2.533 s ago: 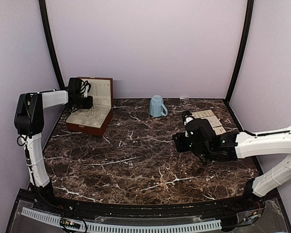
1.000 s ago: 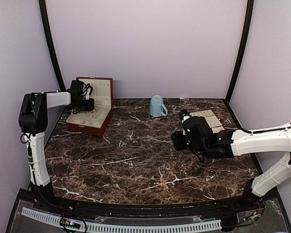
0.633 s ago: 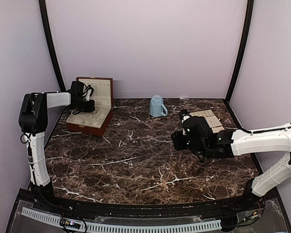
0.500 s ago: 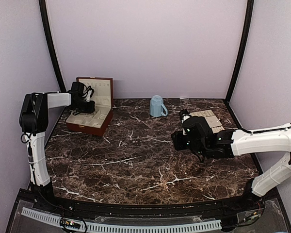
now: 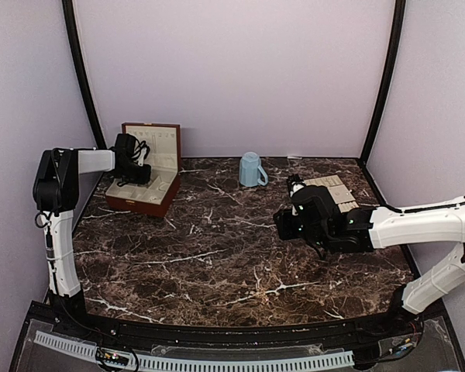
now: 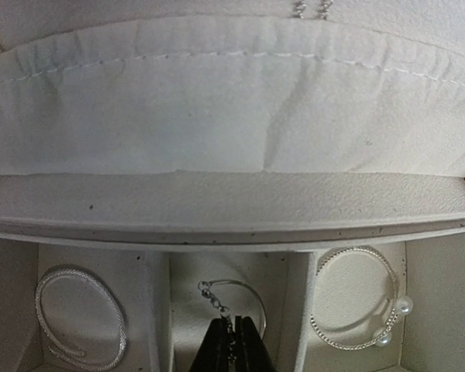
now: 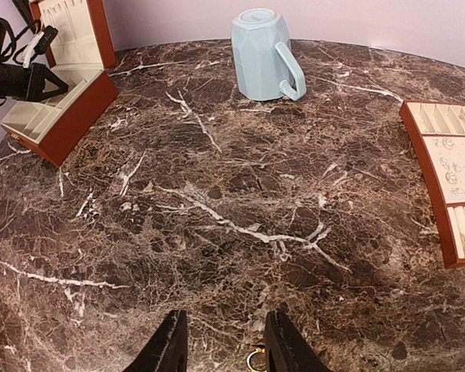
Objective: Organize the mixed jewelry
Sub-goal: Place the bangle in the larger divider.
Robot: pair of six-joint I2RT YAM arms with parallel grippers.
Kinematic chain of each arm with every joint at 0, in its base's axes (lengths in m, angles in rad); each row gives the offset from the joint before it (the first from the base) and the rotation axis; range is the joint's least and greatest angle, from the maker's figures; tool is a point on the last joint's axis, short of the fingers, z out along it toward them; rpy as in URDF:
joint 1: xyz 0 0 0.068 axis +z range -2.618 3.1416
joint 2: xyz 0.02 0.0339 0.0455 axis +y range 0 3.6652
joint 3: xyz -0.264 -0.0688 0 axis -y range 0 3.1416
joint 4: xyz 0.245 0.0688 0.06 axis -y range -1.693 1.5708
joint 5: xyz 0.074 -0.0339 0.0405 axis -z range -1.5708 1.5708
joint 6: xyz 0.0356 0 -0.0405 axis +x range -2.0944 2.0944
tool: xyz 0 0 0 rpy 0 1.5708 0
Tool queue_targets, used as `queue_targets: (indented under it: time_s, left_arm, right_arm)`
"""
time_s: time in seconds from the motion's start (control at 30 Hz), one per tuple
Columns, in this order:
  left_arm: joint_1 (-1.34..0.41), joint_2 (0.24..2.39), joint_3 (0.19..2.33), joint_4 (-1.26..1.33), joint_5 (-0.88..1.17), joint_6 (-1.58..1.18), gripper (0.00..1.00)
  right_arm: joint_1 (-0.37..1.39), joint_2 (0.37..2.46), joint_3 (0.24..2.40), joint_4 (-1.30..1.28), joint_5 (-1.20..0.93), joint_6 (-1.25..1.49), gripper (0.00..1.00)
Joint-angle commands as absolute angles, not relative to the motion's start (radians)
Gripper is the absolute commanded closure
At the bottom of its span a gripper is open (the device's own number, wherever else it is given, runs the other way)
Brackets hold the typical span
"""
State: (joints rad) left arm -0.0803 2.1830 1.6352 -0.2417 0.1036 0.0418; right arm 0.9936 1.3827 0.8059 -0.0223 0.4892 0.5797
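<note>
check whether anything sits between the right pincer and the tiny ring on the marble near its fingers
Nothing visible does. The tiny glinting metal ring lies on the bare brown marble tabletop, seen between the open fingers of the right pincer. The light-blue ceramic mug stands far beyond it.

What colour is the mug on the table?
Light blue; the mug shows best in the right wrist view.

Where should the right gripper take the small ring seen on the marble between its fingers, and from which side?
Take the small ring across its rim, one finger on each outer edge, coming straight down from above. It appears to lie flat on the marble table, so no side gives purchase beneath it, and the open right gripper is still well above the table.
</note>
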Motion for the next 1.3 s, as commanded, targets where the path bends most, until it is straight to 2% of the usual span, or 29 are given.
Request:
queue_targets:
  time_s: [0.0,0.3,0.6,0.87,1.07,1.27]
  left_arm:
    - [-0.072,2.177,1.641,-0.261,0.085,0.053,0.92]
    - [-0.073,2.177,1.663,-0.278,0.076,0.054,0.76]
    - [-0.072,2.160,1.693,-0.306,0.093,0.038,0.70]
    - [-0.074,2.048,1.671,-0.304,0.146,-0.019,0.64]
    - [-0.075,1.866,1.529,-0.248,0.160,-0.099,0.59]
    - [-0.078,1.614,1.235,-0.129,0.176,-0.224,0.50]
  right_arm:
    - [0.988,1.391,0.842,0.003,0.488,0.583,0.65]
    - [0.987,1.388,0.844,0.004,0.488,0.583,0.65]
    - [0.988,1.379,0.848,0.005,0.488,0.582,0.65]
    - [0.988,1.348,0.864,-0.045,0.498,0.580,0.65]
    - [0.988,1.319,0.888,-0.088,0.510,0.597,0.64]
    - [0.986,1.287,0.949,-0.170,0.529,0.642,0.64]
